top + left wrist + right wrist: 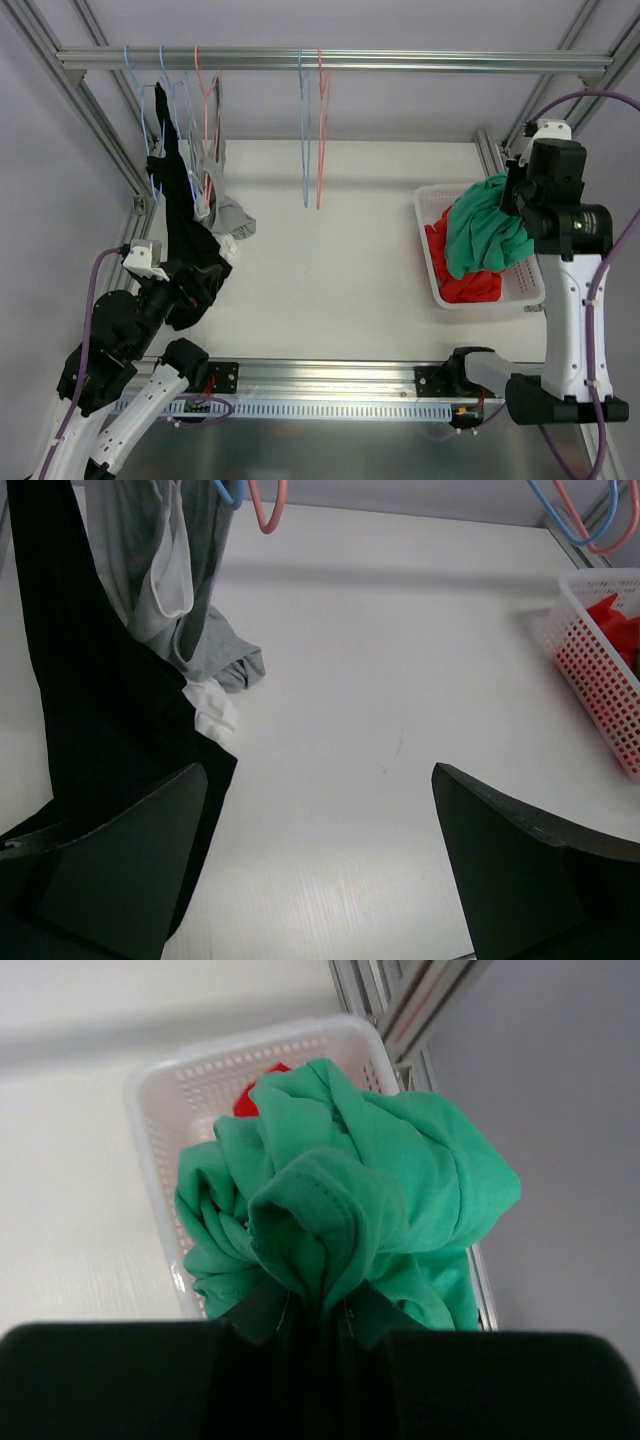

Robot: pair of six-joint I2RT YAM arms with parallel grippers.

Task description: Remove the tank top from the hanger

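A black tank top (180, 220) hangs from a blue hanger (160, 90) on the rail at the far left, its hem reaching the table; it also shows in the left wrist view (90, 680). A grey tank top (222, 210) hangs beside it on a pink hanger (207, 90). My left gripper (197, 285) is open and empty at the black hem (318, 780), with its left finger (130, 860) in front of the cloth. My right gripper (512, 198) is shut on a green garment (360, 1170) and holds it above the white basket (428, 250).
The basket (150, 1150) at the right holds a red garment (470, 288). Two empty hangers, blue (304, 130) and pink (321, 130), hang mid-rail. The aluminium rail (400, 61) and frame posts border the white table (330, 270).
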